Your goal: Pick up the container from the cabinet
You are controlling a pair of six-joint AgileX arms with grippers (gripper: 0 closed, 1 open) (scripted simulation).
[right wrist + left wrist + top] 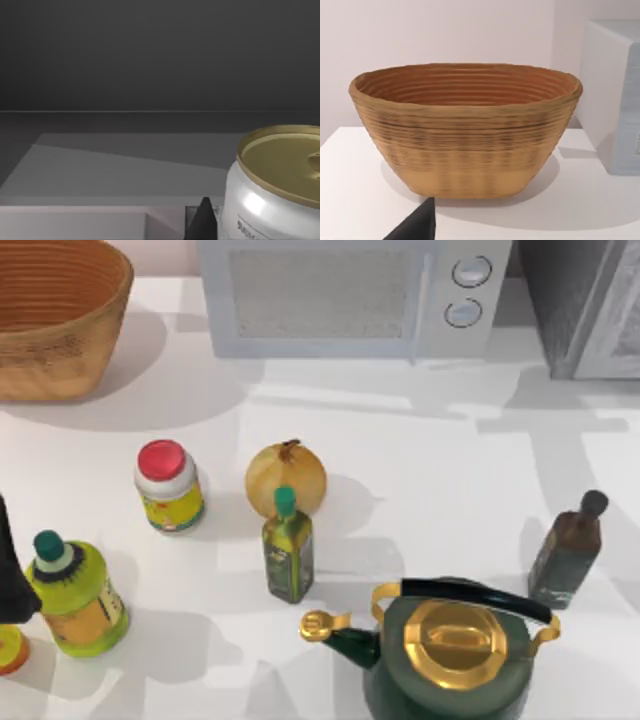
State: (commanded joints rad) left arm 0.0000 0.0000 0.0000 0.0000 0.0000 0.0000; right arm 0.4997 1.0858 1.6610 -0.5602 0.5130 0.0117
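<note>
Right gripper (202, 220) inside the dark cabinet (150, 60); a silver can (275, 185) with gold lid stands just beside its fingertip. Jaw opening: cannot tell. Left arm (12, 570) parked at table's left edge.

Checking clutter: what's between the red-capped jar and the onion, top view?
Nothing: bare white table between the red-capped jar and the onion in the top view.

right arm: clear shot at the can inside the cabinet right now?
Probably yes. In the right wrist view the silver can with the gold lid stands close ahead on the cabinet's grey floor, and nothing lies between it and the right gripper's dark fingertip. Whether the fingers straddle it can't be told.
</note>
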